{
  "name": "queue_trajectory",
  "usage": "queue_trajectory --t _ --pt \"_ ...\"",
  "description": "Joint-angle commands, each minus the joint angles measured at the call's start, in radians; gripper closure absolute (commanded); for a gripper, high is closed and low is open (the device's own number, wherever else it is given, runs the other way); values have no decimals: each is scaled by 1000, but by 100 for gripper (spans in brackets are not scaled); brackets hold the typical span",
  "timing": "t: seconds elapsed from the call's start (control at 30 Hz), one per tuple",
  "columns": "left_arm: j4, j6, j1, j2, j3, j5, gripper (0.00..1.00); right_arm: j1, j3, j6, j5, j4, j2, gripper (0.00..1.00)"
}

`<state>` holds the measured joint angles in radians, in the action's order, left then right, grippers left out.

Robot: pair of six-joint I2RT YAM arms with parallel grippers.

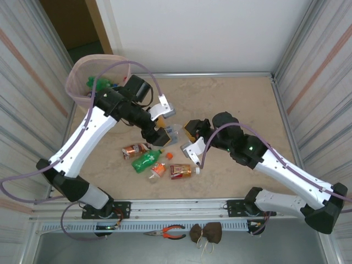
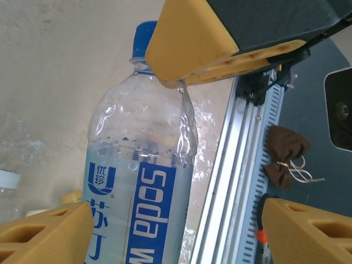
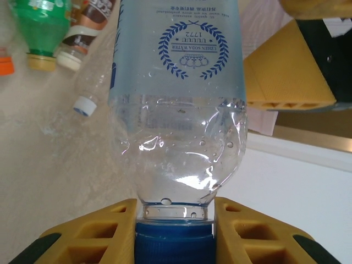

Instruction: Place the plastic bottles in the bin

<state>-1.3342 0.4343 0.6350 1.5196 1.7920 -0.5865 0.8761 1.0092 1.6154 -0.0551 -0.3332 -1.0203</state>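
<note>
A clear soda-water bottle (image 1: pixel 174 131) with a blue label and blue cap hangs between both grippers over the table's middle. My right gripper (image 3: pixel 175 234) is shut on its cap and neck, the bottle (image 3: pixel 176 99) pointing away from it. My left gripper (image 2: pixel 176 231) is open around the bottle's body (image 2: pixel 137 181); one finger is beside the label, the other stands well apart. Several more plastic bottles lie on the table: an amber one (image 1: pixel 135 149), a green one (image 1: pixel 147 160) and a red-labelled one (image 1: pixel 184 171). The bin (image 1: pixel 74 82), pink-lined, stands at the far left with bottles inside.
A bottle with an orange cap (image 1: pixel 169 155) lies among the other bottles. Pliers (image 1: pixel 173 232) and a brown pouch (image 1: pixel 206 232) rest on the near rail. Corrugated walls close in both sides, and the left arm stretches from the near left past the bin.
</note>
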Motion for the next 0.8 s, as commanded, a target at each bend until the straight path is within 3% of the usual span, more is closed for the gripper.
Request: queue_trajectory --t 0.0,0.37,0.57,0.77 --pt "-118 62 18 24 38 -21 20 17 10 49 11 -16 26 100" --pt "-89 56 22 42 65 85 17 44 31 38 -1 -64 72 100" --pt "-104 116 37 34 56 -12 17 46 34 21 -22 -49 86 100" --pt "-141 169 91 59 63 -39 21 47 48 6 -45 -51 103 100"
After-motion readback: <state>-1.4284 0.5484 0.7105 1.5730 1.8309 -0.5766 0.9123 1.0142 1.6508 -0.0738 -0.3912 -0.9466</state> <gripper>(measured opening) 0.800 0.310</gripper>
